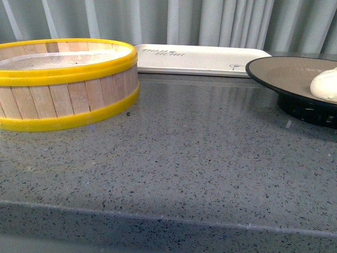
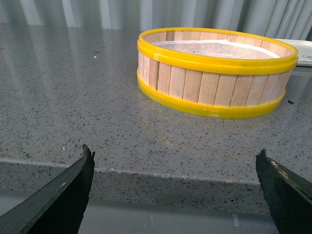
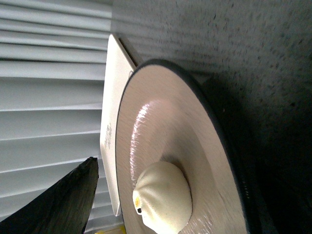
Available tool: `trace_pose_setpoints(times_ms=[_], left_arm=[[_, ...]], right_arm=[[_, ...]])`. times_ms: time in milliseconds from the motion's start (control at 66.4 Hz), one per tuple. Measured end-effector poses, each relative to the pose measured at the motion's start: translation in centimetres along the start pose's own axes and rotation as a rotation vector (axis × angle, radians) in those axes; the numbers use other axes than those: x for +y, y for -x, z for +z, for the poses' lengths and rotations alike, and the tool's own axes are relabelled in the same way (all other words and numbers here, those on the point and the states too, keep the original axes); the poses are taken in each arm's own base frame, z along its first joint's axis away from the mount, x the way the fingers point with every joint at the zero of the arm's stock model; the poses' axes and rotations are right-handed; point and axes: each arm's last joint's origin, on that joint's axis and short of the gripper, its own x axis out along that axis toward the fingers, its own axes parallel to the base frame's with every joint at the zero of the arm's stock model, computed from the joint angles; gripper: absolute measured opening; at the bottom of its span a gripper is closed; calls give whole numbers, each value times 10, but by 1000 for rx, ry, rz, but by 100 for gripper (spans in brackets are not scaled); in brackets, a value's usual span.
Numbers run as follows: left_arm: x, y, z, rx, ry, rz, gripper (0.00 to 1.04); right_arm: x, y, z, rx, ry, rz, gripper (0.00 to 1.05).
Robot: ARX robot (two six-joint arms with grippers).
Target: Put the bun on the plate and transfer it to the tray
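There is one bun [image 1: 326, 84], small and white, and one plate [image 1: 284, 71] with a black rim. One long off-white tray [image 1: 200, 59] is in view. So is one round wooden basket [image 1: 63, 100] with two yellow bands, one at its top and one at its base. There is one speckled grey desk [image 1: 184, 163] and one pleated curtain [image 1: 210, 21]. Two dark fingers [image 2: 63, 195] of the left hand [image 2: 174, 152] show, and a single dark finger [image 3: 63, 200] shows in the right wrist view.

Counter [image 1: 184, 158]: was speckled stone, polished.
Steamer basket [image 1: 63, 84]: had wooden slats, glossy yellow bands.
Plate [image 3: 161, 131]: showed brushed sheen inside.
Bun [image 3: 163, 197]: looked smooth, matt.
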Motion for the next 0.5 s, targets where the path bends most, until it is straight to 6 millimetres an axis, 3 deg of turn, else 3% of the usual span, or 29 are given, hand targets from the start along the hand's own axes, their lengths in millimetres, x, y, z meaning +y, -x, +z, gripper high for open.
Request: trace_pose_setpoints(times_ms=[286,497], left_arm=[[0,0,0,0,0,0,98],[0,0,0,0,0,0,98]], right_arm=[[-4,-17,-17,93,-18,7,95],[-5,-17,-17,93,-15,9,64]])
